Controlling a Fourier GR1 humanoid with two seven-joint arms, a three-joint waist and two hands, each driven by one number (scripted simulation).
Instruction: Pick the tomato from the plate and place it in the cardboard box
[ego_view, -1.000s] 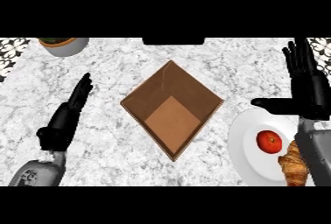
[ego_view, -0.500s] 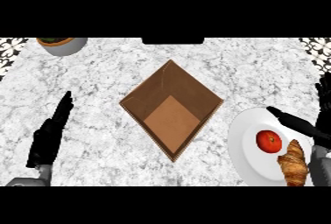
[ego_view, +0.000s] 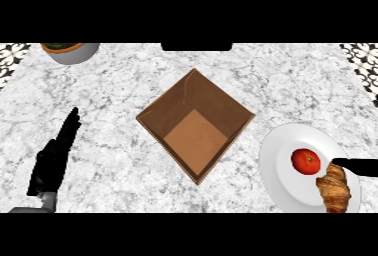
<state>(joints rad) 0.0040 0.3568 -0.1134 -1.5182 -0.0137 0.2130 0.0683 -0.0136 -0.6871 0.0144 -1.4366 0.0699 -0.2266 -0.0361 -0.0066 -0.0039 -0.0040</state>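
Observation:
A red tomato (ego_view: 306, 161) lies on a white plate (ego_view: 283, 155) at the right, beside a croissant (ego_view: 335, 188). An open cardboard box (ego_view: 196, 130) sits in the middle of the counter, turned like a diamond, with nothing inside. Of my right hand (ego_view: 356, 165) only a black finger shows at the right edge, pointing left just short of the tomato and above the croissant. My left hand (ego_view: 53, 156) rests open at the lower left, fingers straight and pointing up.
A grey pot with soil (ego_view: 70, 50) stands at the back left corner. Patterned tile shows past the marble counter's left and right edges. A dark slot sits at the back edge, centre.
My right hand has pulled down and right, from raised above the plate to only a fingertip at the edge. My left hand has slid lower and left.

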